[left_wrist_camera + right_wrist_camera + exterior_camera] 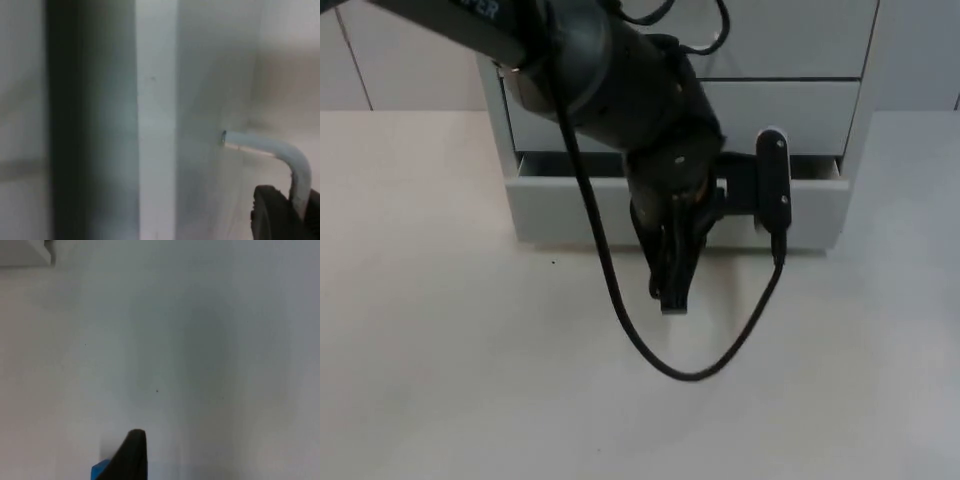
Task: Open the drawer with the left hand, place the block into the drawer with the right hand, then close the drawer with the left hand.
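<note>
A grey drawer cabinet (790, 110) stands at the back of the table. Its bottom drawer (570, 210) is pulled out a little, with a dark gap behind the front panel. My left gripper (672, 298) points down in front of that panel and is shut on the drawer's white bent handle (270, 147). A black fingertip (272, 215) lies against the handle's bend. In the right wrist view a blue block (100, 471) sits against a black fingertip (132, 455), held well above the white table.
White table top (440, 350) stretches in front of and to both sides of the cabinet. A corner of the cabinet (30, 255) is visible in the right wrist view. The upper drawers (790, 40) are shut.
</note>
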Tool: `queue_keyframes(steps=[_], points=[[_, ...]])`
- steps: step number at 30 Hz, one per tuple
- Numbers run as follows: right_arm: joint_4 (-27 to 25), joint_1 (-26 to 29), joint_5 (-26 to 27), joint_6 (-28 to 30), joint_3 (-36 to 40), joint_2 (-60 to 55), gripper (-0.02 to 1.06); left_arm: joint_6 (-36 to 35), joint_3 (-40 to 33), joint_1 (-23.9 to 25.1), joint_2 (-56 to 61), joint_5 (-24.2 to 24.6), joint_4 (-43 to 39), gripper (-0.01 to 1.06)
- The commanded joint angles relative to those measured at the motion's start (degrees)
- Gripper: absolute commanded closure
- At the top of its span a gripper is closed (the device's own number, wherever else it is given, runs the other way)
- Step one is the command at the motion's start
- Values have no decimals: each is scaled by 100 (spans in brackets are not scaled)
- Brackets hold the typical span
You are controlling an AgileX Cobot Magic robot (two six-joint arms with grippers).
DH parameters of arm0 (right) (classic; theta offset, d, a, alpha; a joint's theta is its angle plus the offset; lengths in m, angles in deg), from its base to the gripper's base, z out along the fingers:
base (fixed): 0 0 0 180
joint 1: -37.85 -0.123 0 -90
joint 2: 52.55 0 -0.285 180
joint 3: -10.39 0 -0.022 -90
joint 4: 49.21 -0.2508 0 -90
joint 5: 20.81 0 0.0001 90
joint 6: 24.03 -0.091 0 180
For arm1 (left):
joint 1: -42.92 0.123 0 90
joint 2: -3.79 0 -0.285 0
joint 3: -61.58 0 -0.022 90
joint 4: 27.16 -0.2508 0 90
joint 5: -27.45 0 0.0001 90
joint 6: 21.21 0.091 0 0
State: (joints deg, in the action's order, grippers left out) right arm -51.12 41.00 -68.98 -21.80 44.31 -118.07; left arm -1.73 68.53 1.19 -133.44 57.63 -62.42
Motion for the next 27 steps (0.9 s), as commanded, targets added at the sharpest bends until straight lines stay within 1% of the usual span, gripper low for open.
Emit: queue_keyframes(steps=[1,5,6,9,11,15,16,18,22,27], points=[[21,27,45,-22,-49,32,-1,33,-169,-134,6,1179,984,105],[19,27,68,-22,-49,32,-1,469,-169,-403,114,1658,1562,105],[19,27,68,-22,-49,32,-1,469,-169,-403,114,1658,1562,105],[19,27,68,-22,-49,32,-1,562,-169,-554,231,1900,1767,105],[19,27,68,-22,-49,32,-1,580,-239,-565,345,1896,1888,105],[22,27,44,-22,-49,32,-1,580,-758,-591,814,1549,2104,105],[22,27,44,-22,-49,32,-1,580,-758,-591,814,1549,2104,105],[22,27,44,-22,-49,32,-1,593,-1025,-591,1003,1423,2169,105],[22,27,56,-22,-49,32,-1,602,-1254,-636,1090,1446,2250,105],[22,27,66,-22,-49,32,-1,602,-1699,-815,1114,1123,2474,105]])
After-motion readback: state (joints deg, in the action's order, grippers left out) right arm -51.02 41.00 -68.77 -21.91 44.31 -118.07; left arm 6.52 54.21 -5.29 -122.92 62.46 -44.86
